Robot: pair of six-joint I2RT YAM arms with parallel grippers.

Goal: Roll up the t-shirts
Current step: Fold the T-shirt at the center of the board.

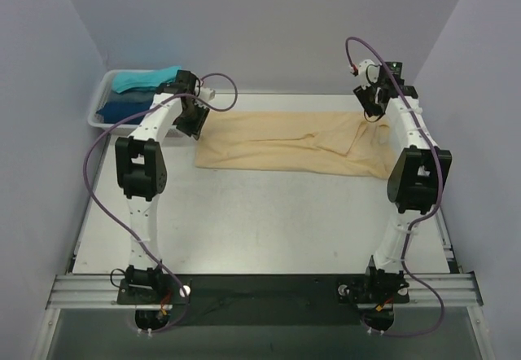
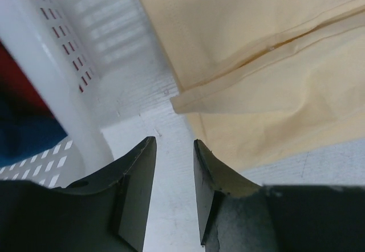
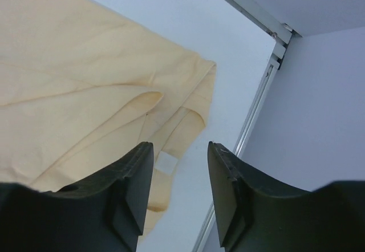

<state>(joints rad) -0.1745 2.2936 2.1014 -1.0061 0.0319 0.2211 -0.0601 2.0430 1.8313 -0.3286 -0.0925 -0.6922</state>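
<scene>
Left gripper (image 2: 174, 142), right gripper (image 3: 180, 146): jaws apart, empty. Tan t-shirt (image 2: 262, 64) edge lies just ahead of each. Both ends to be pinched level, roll kept straight

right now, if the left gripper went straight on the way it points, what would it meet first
Probably the bare table just ahead of the left gripper, between the white basket and the corner of the tan shirt. Depth is unclear; it could clip the shirt instead.

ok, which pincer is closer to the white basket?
Left. The left pincer hangs just beside the white basket, at the tan shirt's left end; the right pincer is over the shirt's opposite end.
</scene>
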